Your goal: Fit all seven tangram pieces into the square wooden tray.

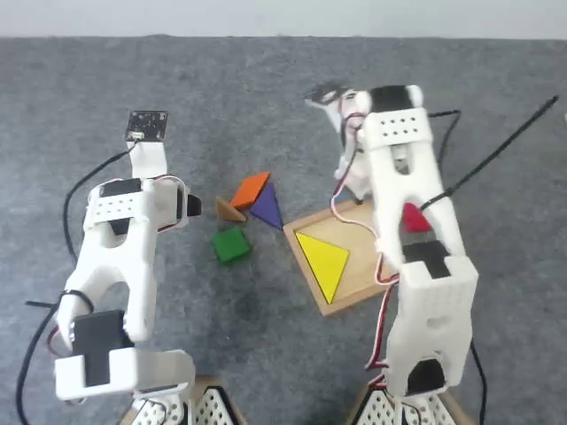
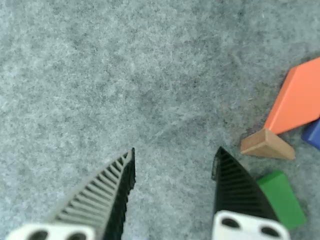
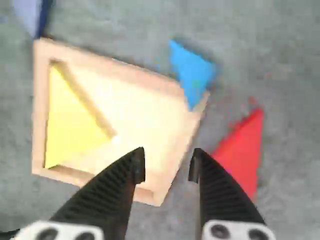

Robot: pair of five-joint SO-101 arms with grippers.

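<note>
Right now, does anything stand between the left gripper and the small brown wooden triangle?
Nothing visible does. Only bare grey carpet separates the open left gripper from the small brown wooden triangle. The green square block lies beside one finger, off that path.

Open grey carpet (image 1: pixel 221 97) spreads on the left side. The only clutter there is a tight knot: orange piece (image 1: pixel 250 189), brown triangle (image 1: pixel 229 211), purple triangle (image 1: pixel 267 205), green square (image 1: pixel 231 244). In the tray (image 1: pixel 353 301) the yellow triangle (image 1: pixel 326 261) takes one corner, and the right arm (image 1: pixel 416 177) hangs over the rest.
</note>
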